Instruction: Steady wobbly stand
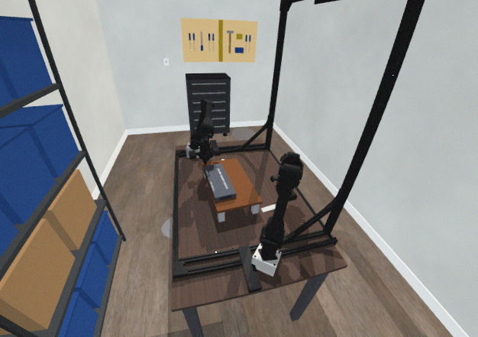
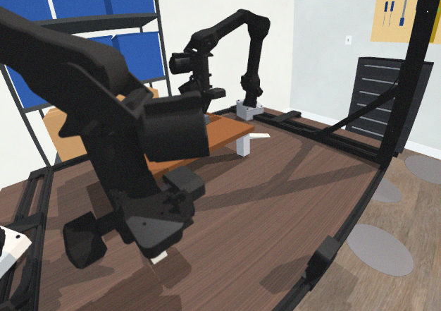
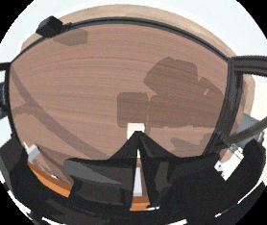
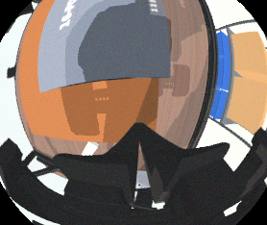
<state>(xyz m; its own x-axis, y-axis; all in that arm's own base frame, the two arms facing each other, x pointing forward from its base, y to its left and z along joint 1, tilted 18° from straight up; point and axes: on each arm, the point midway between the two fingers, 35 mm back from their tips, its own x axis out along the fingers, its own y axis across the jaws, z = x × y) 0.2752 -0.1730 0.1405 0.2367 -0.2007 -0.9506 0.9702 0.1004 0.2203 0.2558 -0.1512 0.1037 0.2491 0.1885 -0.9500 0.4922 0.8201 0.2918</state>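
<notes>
The job looks barely begun, as far as can be judged: the orange-brown rectangular stand stands on its pale grey legs, the grey box-shaped network switch lies flat on top along one long side of it, and no wedge shows under any leg in sight. The part about keeping the switch aboard is met at this moment; the propping appears to be all ahead. One flat white wedge lies on the table beside the stand, a little apart from its nearest leg in the top view, and a second white wedge lies by the stand's opposite end. The left gripper is low beside the stand, near the first wedge, its fingers together with nothing between them. The right gripper is over the stand's far end, by the switch, fingers likewise together and empty; whether its tips touch anything cannot be told. Whether the stand sits level is also unclear, since some feet are hidden. What seems left is finding the short leg, sliding a wedge beneath it, and checking that the stand rests steady.
</notes>
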